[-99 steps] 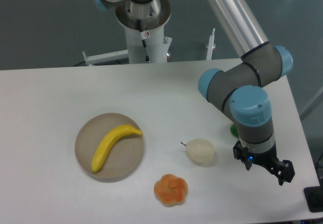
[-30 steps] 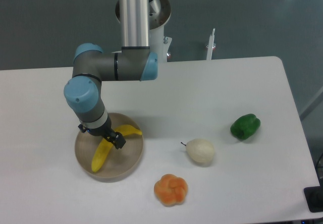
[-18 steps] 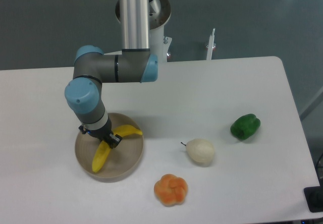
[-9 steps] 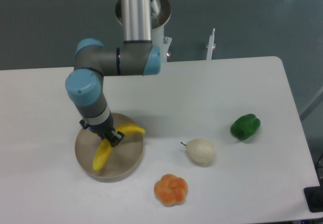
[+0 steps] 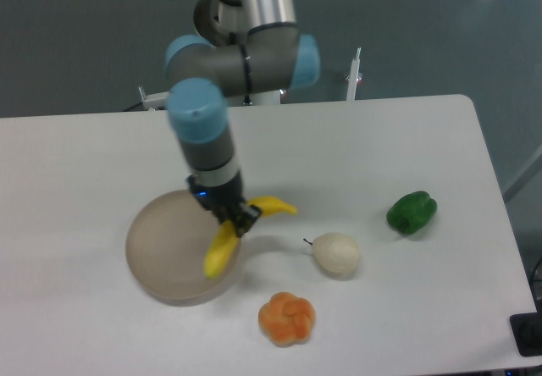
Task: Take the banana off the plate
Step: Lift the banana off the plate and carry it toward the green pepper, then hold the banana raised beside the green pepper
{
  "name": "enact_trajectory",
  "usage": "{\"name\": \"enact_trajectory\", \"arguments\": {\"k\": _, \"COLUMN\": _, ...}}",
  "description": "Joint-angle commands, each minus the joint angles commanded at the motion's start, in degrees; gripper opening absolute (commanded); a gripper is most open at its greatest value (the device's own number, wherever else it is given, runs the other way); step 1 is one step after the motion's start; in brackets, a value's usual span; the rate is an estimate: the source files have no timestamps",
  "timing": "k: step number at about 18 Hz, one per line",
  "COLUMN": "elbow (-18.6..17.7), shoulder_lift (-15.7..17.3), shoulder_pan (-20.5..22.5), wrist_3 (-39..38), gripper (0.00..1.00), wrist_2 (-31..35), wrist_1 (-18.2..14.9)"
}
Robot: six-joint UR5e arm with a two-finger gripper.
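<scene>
- White table (image 5: 356, 156) fills most of the frame, with dark grey floor along the top and the robot's base up at the top centre.
- Arm (image 5: 207, 130) comes down from that base into the left-centre of the frame, wrist pointing straight down, presumably so the fingers meet the fruit from above.
- Plate (image 5: 165, 249) sits lower left, a round beige dish with a low rim. Its inside looks bare now; nothing lying in it as far as I can see.
- Banana (image 5: 222, 247) is clamped in the gripper (image 5: 235, 220) near its middle, fingers closed on it. It hangs tilted over the plate's right edge, one end poking out right, the other drooping down-left. Looks lifted clear of the dish, so I'd say the pick is basically done.
- Pear (image 5: 337, 253), pale cream with a little stem, sits right of the banana, apart from it.
- Green pepper (image 5: 412, 212) is further right.
- Orange fruit (image 5: 286, 317), lobed, sits at bottom centre, just off the plate.
</scene>
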Motion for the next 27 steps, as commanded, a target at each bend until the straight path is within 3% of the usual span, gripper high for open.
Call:
{"name": "enact_trajectory", "arguments": {"k": 8, "elbow": 5.4, "shoulder_lift": -0.2, "shoulder_pan": 8.5, "wrist_3": 7.0, "gripper": 0.39, "wrist_2": 0.6, "wrist_1": -1.0}}
{"name": "enact_trajectory", "arguments": {"k": 12, "elbow": 7.2, "shoulder_lift": -1.4, "shoulder_pan": 10.4, "wrist_3": 9.9, "gripper": 0.39, "wrist_2": 0.6, "wrist_1": -0.9}}
{"name": "enact_trajectory", "arguments": {"k": 27, "elbow": 10.8, "shoulder_lift": -5.0, "shoulder_pan": 10.6, "wrist_3": 10.0, "gripper": 0.39, "wrist_2": 0.6, "wrist_1": -0.4}}
